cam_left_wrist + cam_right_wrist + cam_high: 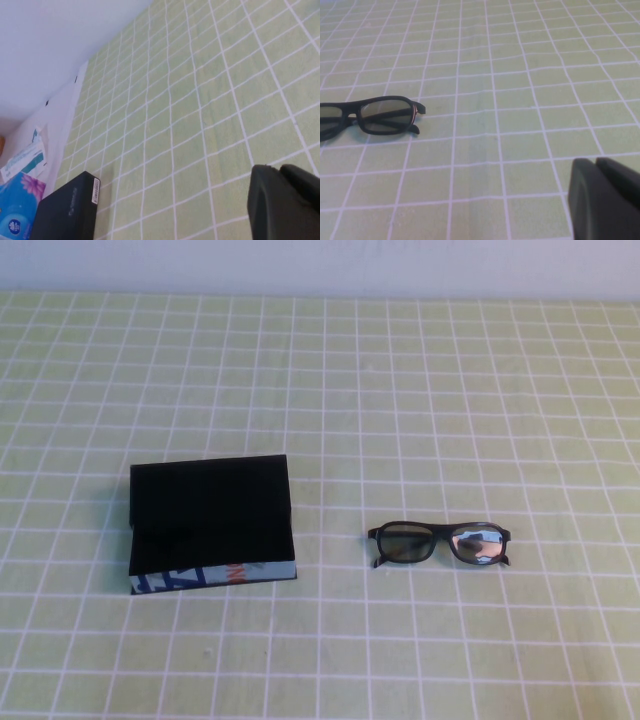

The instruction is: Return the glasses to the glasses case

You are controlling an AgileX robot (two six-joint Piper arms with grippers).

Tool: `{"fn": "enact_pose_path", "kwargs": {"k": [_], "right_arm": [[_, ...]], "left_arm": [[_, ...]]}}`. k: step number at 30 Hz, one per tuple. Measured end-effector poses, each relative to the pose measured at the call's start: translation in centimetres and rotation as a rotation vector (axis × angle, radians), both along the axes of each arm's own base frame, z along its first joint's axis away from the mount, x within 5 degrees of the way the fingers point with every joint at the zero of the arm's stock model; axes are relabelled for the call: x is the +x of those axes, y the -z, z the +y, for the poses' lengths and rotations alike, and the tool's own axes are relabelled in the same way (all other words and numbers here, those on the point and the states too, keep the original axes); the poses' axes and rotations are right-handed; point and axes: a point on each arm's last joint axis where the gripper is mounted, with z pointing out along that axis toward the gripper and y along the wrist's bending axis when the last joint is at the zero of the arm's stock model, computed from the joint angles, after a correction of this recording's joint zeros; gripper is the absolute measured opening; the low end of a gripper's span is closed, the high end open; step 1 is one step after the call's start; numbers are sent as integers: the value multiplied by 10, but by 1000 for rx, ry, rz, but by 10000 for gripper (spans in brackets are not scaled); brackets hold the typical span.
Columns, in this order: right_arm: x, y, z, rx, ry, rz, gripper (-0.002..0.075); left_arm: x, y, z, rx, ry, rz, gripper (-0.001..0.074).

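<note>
High view: glasses [440, 543] lie on the worktop [400, 390], well apart from the open glasses case [212, 525]; nothing grasped yet. Left wrist view: left gripper [287, 202], shut. Right wrist view: right gripper [606, 199] clenched, empty; judged next: open, reach the glasses.

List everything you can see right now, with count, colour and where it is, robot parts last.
glasses: one pair, black frame, dark reflective lenses, on the cloth, right of the case, apart from it.
case: one, black with blue, white and orange print on its front, left of centre.
tablecloth: one, light green with white grid, covering the table.
left gripper: one, black, shut, only in its wrist view, holding nothing.
right gripper: one, black, shut, only in its wrist view, near the glasses, empty.
</note>
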Motion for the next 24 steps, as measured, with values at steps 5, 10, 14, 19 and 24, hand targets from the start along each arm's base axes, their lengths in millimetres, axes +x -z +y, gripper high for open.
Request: {"fn": "enact_pose_path", "kwargs": {"k": [5, 10, 14, 19, 24], "right_arm": [[0, 0, 0, 0, 0, 0, -13], [0, 0, 0, 0, 0, 0, -13], [0, 0, 0, 0, 0, 0, -13], [0, 0, 0, 0, 0, 0, -13], [0, 0, 0, 0, 0, 0, -13]], "left_arm": [[0, 0, -1, 4, 28, 2, -4], [2, 0, -6, 7, 110, 2, -4], [2, 0, -6, 7, 117, 3, -4], [2, 0, -6, 3, 118, 3, -4], [2, 2, -14, -236, 141, -9, -4]]}}
